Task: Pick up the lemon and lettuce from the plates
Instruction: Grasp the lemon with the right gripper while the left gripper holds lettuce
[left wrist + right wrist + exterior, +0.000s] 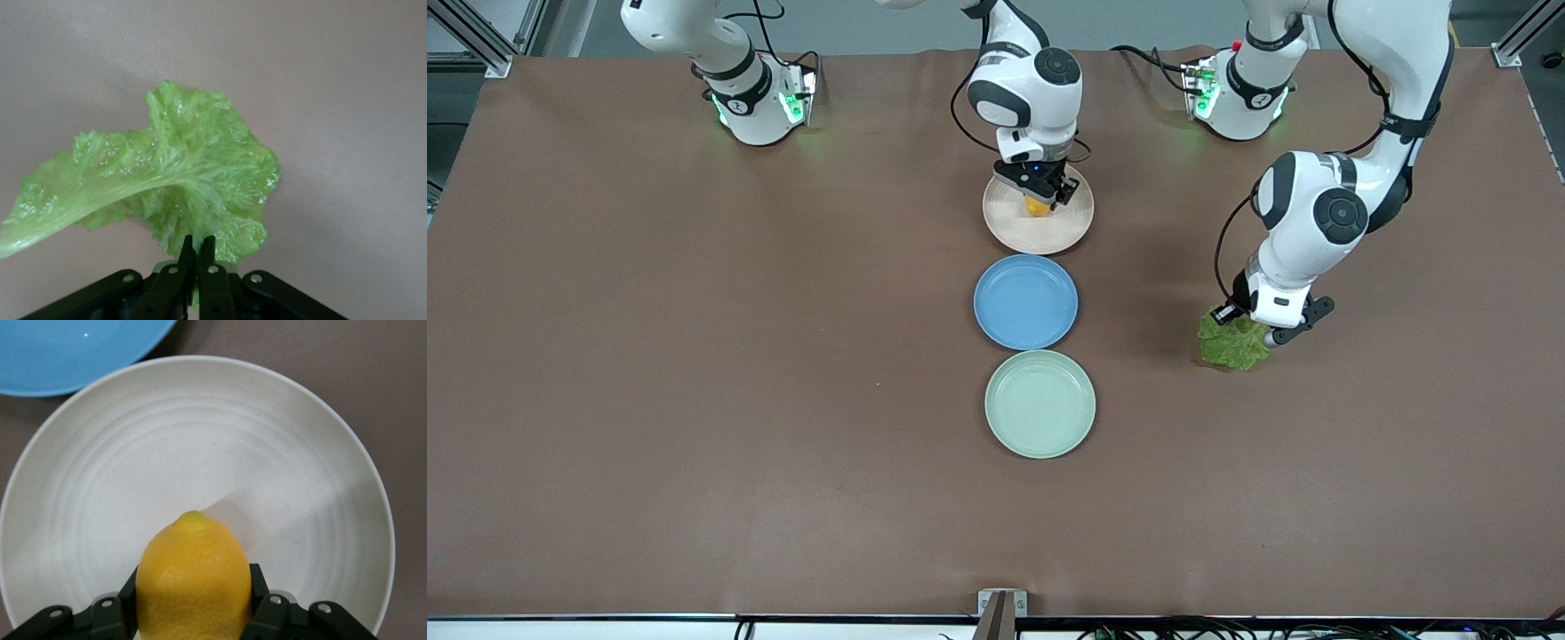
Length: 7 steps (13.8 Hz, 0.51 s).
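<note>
My right gripper [1040, 201] is shut on the lemon [1036, 207], an orange-yellow oval, at the beige-pink plate [1054, 238]. In the right wrist view the lemon [193, 580] fills the gap between the fingers [259, 590] over the plate [200, 440]; I cannot tell if it touches the plate. My left gripper [1249, 331] is shut on the lettuce [1232, 344], a crinkled green leaf, low over the bare table toward the left arm's end. In the left wrist view the gripper [197, 245] pinches the leaf's [193, 167] edge. The mint green plate [1040, 404] holds nothing.
A blue plate [1025, 300] with nothing on it lies between the beige and mint plates, and its rim shows in the right wrist view [67, 353]. The three plates form a line down the middle of the brown table [694, 356].
</note>
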Each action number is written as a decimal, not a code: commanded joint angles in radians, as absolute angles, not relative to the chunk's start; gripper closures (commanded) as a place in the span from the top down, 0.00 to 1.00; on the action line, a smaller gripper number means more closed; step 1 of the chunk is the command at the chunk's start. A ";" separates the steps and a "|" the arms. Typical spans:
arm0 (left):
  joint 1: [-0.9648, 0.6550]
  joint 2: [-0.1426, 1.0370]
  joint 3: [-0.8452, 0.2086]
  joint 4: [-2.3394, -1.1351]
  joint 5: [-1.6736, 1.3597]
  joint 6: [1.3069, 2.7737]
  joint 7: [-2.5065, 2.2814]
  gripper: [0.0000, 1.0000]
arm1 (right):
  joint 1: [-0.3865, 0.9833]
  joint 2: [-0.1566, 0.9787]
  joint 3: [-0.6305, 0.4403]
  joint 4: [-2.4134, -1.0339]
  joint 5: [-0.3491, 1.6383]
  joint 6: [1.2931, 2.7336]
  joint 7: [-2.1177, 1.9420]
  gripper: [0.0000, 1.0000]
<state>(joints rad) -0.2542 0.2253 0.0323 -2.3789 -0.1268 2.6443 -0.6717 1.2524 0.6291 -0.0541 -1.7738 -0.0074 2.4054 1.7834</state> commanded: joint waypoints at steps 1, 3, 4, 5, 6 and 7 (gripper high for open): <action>-0.229 0.247 0.025 -2.405 -0.121 2.684 -0.608 0.01 | 1.215 0.559 -0.061 -1.773 -0.026 2.328 1.780 0.01; -0.224 0.264 0.025 -2.407 -0.121 2.694 -0.578 0.03 | 1.163 0.476 -0.061 -1.782 -0.025 2.235 1.677 0.00; -0.224 0.268 0.025 -2.407 -0.121 2.700 -0.577 0.04 | 1.126 0.435 -0.061 -1.789 -0.025 2.194 1.622 0.00; -0.224 0.273 0.025 -2.407 -0.121 2.703 -0.572 0.05 | 1.091 0.402 -0.061 -1.805 -0.025 2.175 1.568 0.00; -0.224 0.273 0.025 -2.407 -0.121 2.703 -0.569 0.16 | 1.053 0.364 -0.061 -1.842 -0.025 2.177 1.492 0.00; -0.216 0.267 0.025 -2.404 -0.121 2.703 -0.568 0.49 | 1.002 0.333 -0.061 -1.876 -0.025 2.178 1.408 0.00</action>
